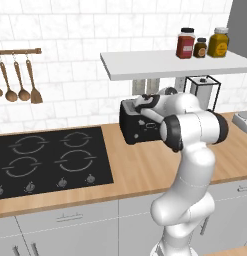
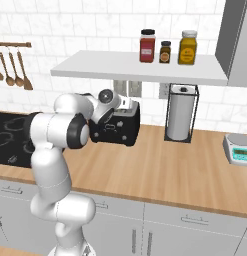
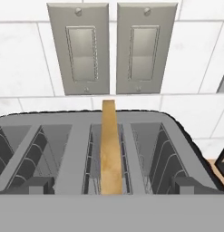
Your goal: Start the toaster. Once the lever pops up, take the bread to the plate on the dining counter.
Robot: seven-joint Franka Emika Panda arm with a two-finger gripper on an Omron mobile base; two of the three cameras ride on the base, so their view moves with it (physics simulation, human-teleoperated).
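The black toaster (image 1: pixel 136 127) stands on the wood worktop against the tiled wall, partly behind my arm; it is also in the right base view (image 2: pixel 120 129). From the hand view I look down into its silvery slotted top (image 3: pixel 77 149). The bread (image 3: pixel 109 149), a tan slice seen edge-on, stands upright in the middle slot. My gripper (image 3: pixel 114 186) hovers just above the toaster's top, open, its dark fingertips (image 3: pixel 38 185) spread wide to either side of the slice with nothing between them. The plate and the dining counter are out of view.
A white shelf (image 2: pixel 140 70) with three jars hangs right above the toaster. Two wall switch plates (image 3: pixel 113 47) sit behind it. A paper towel holder (image 2: pixel 181 115) and a scale (image 2: pixel 240 149) stand to the right, and the black hob (image 1: pixel 50 160) lies to the left.
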